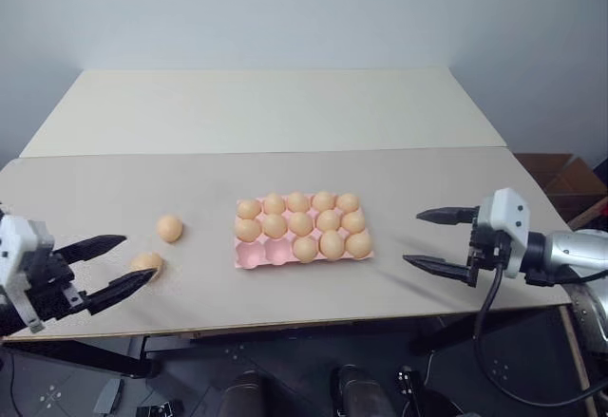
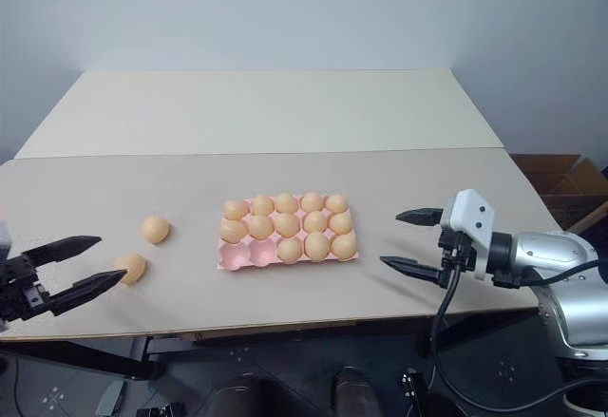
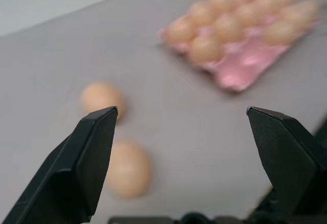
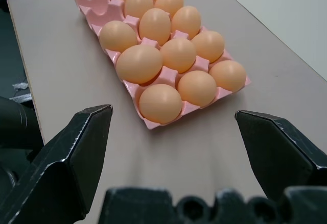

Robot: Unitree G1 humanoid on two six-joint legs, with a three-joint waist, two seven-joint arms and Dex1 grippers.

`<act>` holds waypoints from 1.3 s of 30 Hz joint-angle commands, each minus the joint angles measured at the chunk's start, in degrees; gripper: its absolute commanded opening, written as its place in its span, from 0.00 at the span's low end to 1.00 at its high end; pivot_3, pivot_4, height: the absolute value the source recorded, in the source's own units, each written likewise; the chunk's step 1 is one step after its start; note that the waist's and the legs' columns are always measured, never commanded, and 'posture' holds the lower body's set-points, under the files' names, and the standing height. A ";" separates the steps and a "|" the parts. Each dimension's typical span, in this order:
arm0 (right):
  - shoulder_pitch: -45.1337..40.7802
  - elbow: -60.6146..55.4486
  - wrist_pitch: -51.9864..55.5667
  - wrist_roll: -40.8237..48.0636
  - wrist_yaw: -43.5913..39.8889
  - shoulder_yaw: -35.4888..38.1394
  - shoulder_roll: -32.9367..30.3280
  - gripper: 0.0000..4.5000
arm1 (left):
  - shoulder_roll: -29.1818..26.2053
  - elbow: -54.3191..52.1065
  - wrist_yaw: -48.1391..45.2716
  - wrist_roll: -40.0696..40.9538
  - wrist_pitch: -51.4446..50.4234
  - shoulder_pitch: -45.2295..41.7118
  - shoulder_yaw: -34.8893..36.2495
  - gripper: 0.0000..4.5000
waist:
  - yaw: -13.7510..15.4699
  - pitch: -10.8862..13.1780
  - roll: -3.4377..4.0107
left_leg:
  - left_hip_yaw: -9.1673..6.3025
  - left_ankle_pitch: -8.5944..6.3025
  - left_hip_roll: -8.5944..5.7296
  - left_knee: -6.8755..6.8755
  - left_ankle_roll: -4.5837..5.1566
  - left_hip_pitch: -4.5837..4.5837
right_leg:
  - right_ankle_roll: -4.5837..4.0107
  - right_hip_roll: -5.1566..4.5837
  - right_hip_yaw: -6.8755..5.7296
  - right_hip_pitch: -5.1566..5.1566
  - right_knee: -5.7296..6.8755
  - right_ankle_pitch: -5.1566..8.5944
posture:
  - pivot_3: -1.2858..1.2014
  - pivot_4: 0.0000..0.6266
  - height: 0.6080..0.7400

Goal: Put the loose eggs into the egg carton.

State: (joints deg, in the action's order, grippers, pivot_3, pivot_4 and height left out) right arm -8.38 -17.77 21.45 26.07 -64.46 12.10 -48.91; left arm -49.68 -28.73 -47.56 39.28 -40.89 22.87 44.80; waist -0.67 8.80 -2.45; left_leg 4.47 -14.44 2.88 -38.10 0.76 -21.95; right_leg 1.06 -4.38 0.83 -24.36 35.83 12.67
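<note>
The pink egg carton (image 1: 253, 255) lies in the middle of the grey table, with eggs in most cups and two bare cups at its front left corner. Two loose eggs rest on the table to its left: one (image 1: 169, 228) farther back and one (image 1: 145, 263) nearer the front edge. My left gripper (image 1: 139, 257) is open, its fingertips right beside the nearer egg (image 3: 129, 170) without holding it. To the right of the carton (image 4: 97, 2), my right gripper (image 1: 412, 237) is open and empty, pointing toward it.
A lighter table top (image 1: 266, 108) adjoins the grey one at the back. A cardboard box (image 1: 562, 176) sits on the floor past the right edge. The table's front edge (image 1: 285, 327) runs just below both grippers.
</note>
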 commanded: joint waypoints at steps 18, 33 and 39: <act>-1.41 -5.12 0.71 3.43 2.96 0.48 0.01 0.99 | -1.26 3.68 16.10 -4.56 -19.29 -15.35 -17.13 0.97 | 0.59 -0.01 -0.01 | -0.01 0.00 -0.02 0.00 0.00 0.02 | 0.01 0.02 -0.01 0.01 0.04 -0.04 | 0.52 0.24 1.00; -0.51 -7.46 1.31 4.91 6.89 1.43 0.23 1.00 | -4.24 -0.63 3.00 -3.25 -8.79 -15.84 -16.92 0.50 | 0.58 -0.01 -0.01 | 0.00 0.01 -0.02 0.01 -0.02 -0.02 | -0.17 -0.02 -0.01 -0.02 0.02 0.04 | 0.52 0.24 1.00; -1.18 -7.48 0.83 4.60 7.66 0.19 0.69 1.00 | -2.21 -2.96 -2.30 0.44 -3.37 -22.51 -23.34 0.50 | 1.27 -0.01 0.00 | 0.00 0.00 -0.04 0.01 -0.01 -0.04 | -0.11 -0.02 -0.02 -0.01 0.01 0.01 | 0.52 0.24 1.00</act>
State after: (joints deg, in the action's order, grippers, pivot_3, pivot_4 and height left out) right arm -8.43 -23.60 23.16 30.04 -57.10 11.74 -48.39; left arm -52.12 -29.97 -48.94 38.50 -46.23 2.13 23.65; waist 0.59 8.79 -2.44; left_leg 4.47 -14.43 2.82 -38.10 0.75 -21.99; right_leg 0.96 -4.39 0.81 -24.35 35.85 12.66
